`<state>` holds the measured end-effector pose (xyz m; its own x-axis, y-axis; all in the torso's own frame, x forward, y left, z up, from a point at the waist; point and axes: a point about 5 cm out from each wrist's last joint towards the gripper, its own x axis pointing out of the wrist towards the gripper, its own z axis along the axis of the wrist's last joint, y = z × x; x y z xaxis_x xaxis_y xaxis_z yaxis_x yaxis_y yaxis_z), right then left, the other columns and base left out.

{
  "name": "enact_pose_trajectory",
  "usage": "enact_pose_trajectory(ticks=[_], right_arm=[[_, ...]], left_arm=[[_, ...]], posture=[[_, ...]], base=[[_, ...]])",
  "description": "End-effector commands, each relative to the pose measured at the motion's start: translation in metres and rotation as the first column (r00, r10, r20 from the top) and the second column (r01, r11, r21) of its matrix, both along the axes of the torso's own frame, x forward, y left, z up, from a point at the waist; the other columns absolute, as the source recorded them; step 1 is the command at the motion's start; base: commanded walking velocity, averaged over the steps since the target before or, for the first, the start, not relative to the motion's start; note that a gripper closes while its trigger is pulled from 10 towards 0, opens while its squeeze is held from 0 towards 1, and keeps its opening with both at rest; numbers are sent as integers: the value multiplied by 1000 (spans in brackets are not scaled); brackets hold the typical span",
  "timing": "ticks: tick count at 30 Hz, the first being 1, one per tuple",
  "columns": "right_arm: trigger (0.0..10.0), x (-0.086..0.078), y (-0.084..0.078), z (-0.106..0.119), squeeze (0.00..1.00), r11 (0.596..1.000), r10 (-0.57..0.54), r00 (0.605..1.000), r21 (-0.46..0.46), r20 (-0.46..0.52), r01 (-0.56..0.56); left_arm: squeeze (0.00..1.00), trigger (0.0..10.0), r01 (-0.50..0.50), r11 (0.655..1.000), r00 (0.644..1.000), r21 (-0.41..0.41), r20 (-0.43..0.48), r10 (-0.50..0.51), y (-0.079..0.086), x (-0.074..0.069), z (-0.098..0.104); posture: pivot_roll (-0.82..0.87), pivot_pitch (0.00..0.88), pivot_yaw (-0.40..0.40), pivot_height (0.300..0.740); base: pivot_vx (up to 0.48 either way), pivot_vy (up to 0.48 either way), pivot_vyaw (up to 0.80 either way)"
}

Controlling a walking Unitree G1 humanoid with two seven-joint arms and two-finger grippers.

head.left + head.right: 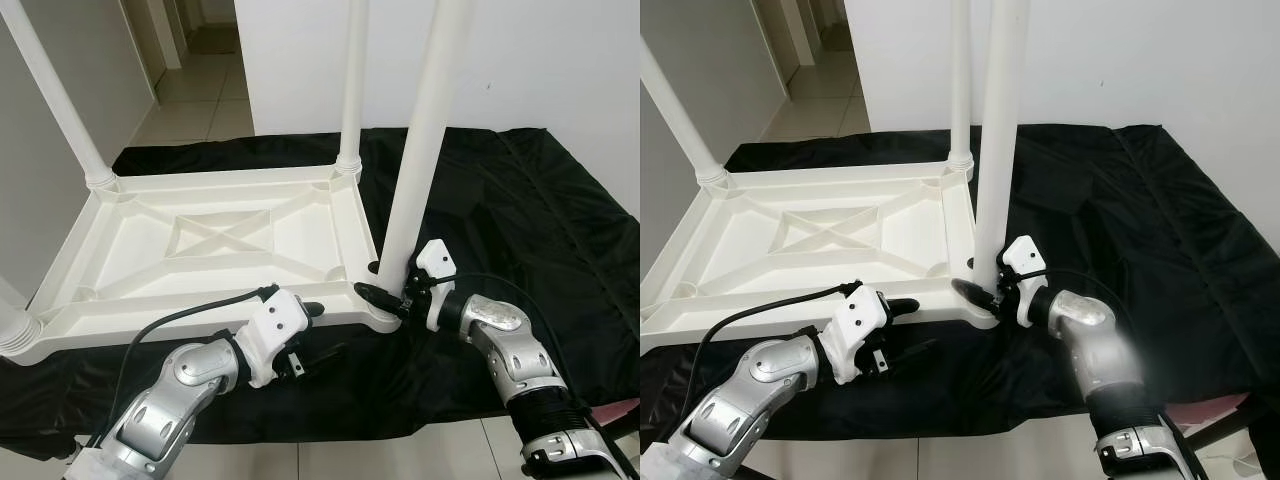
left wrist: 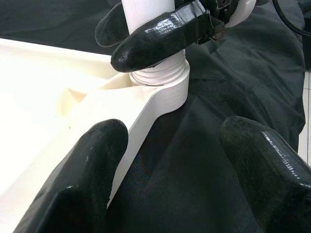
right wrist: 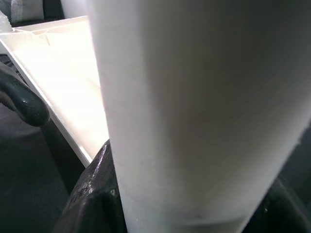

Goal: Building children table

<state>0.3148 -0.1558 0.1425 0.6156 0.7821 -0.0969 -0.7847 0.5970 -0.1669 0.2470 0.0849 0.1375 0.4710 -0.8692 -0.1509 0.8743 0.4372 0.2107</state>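
Right gripper [image 1: 392,297] clamps the table leg [image 1: 425,130] at its corner socket [image 2: 165,90] on the tabletop [image 1: 215,240]; left gripper [image 1: 315,325], fingers apart, flanks the rim beside that socket. Judged next: twist the leg home.

White tabletop [image 1: 210,240], white leg [image 1: 425,140]; black sheet [image 1: 520,220]; black claw fingers [image 2: 150,41]; pale floor tiles [image 1: 200,95].
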Motion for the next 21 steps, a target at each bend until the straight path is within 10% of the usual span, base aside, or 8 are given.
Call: enact_pose_trajectory(ticks=[1, 21], right_arm=[[10000, 2, -3, -4, 0, 999, -35, 999, 15, -22, 35], [10000, -13, 22, -8, 0, 914, -389, 921, 129, 6, 385]], left_arm=[[0, 10000, 58, 998, 998, 10, -20, -58, 0, -3, -1], [0, 10000, 58, 998, 998, 8, -17, -58, -5, -3, -5]], posture=[[-35, 48, 77, 740], [-38, 18, 55, 740]], base=[[0, 0, 0], [0, 0, 0]])
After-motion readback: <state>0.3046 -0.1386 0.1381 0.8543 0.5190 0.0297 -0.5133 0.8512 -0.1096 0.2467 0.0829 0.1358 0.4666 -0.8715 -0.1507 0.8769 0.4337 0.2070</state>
